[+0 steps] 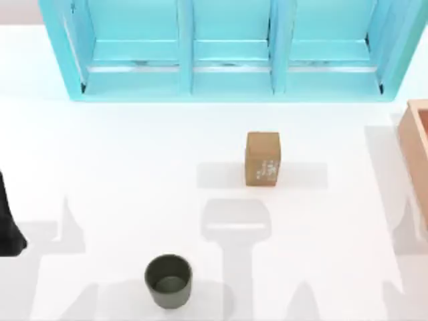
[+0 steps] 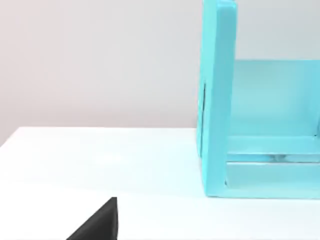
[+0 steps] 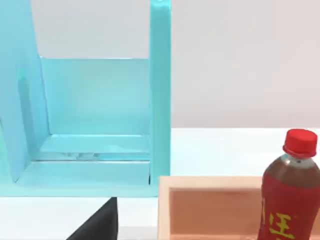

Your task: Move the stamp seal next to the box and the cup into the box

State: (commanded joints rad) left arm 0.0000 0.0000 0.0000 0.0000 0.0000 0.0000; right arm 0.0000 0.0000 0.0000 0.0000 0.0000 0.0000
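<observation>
A white table point(image 1: 120, 174) is carrying a turquoise shelf point(image 1: 227, 50) at its far edge. The seal point(image 1: 262, 158) is standing mid-table, and the cup point(image 1: 168, 281) is sitting upright near the front. The box point(image 3: 210, 205) is lying at the right edge, beside a red bottle point(image 3: 290, 192). The left arm point(image 1: 8, 224) is waiting at the left edge, well apart from both; whether its claw is released or clenched cannot be told.

Tan stamp seal point(image 1: 262, 158) upright mid-table; olive cup point(image 1: 168, 281) nearer; box point(image 1: 416, 137) apparently empty, right.

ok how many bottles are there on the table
1: a red plastic bottle with a red cap, seen in the right wrist view standing beside or in the light orange wooden box; which, I cannot tell. Others may sit beyond the views' edges.
</observation>
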